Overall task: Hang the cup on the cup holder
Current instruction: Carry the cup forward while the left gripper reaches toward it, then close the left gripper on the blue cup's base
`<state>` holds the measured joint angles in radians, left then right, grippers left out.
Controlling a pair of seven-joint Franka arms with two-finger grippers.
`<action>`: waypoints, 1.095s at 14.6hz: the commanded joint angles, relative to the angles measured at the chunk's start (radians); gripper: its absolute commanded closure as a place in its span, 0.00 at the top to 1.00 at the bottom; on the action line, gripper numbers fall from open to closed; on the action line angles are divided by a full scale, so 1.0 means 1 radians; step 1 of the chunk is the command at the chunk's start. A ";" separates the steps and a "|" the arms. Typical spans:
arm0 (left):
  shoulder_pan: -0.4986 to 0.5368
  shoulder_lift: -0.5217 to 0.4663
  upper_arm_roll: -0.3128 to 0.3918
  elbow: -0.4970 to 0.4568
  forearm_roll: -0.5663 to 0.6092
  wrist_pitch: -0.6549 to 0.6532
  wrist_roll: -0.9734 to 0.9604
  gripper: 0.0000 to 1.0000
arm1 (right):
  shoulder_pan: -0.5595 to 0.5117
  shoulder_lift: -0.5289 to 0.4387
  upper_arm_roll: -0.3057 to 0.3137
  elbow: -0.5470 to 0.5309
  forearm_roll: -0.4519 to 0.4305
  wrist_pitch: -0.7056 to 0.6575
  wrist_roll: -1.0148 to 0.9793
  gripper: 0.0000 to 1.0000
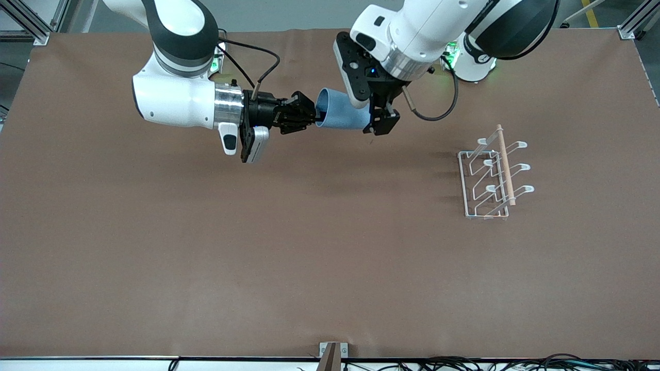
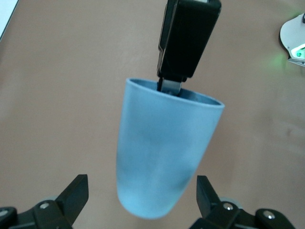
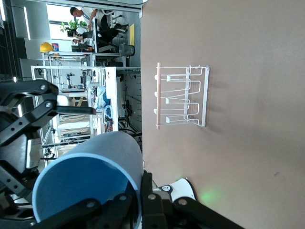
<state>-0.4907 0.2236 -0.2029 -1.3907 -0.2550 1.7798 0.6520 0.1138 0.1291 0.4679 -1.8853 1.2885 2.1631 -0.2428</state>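
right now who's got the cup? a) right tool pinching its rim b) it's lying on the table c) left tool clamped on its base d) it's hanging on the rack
a: the right tool pinches the rim of the cup in mid-air, while the left tool stands open around its base without closing, and the cup holder is bare.

**Open table, crowded air above its middle**

The table (image 1: 206,257) lies bare over most of its brown surface, so the whole stretch nearer the front camera is free for passage. The one standing obstacle is the cup holder (image 1: 490,175) toward the left arm's end, with bare table all around it.

The crowded spot is in the air. There the right gripper (image 1: 313,117), jaws shut on the cup's rim, holds the cup (image 1: 343,116) on its side. The left gripper (image 1: 380,122) brackets the cup's base with wide jaws, seemingly leaving slim gaps on both sides.
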 commanded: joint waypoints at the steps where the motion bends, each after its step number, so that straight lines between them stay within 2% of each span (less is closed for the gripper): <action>1: 0.003 0.029 -0.001 0.006 -0.046 0.024 0.066 1.00 | -0.005 -0.011 0.006 -0.012 0.028 0.000 -0.023 0.05; 13: -0.014 0.072 -0.004 0.001 -0.069 0.075 0.087 0.95 | -0.002 -0.013 0.006 -0.023 0.028 0.003 -0.026 0.07; 15: -0.022 0.072 -0.007 0.001 -0.066 0.079 0.094 0.90 | 0.000 -0.013 0.006 -0.023 0.028 0.004 -0.026 0.07; 16: -0.022 0.072 -0.007 0.001 -0.063 0.079 0.097 0.84 | 0.000 -0.013 0.006 -0.023 0.028 0.004 -0.026 0.08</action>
<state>-0.5045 0.2901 -0.2121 -1.3944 -0.3104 1.8314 0.7272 0.1137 0.1339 0.4652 -1.8943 1.2885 2.1747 -0.2476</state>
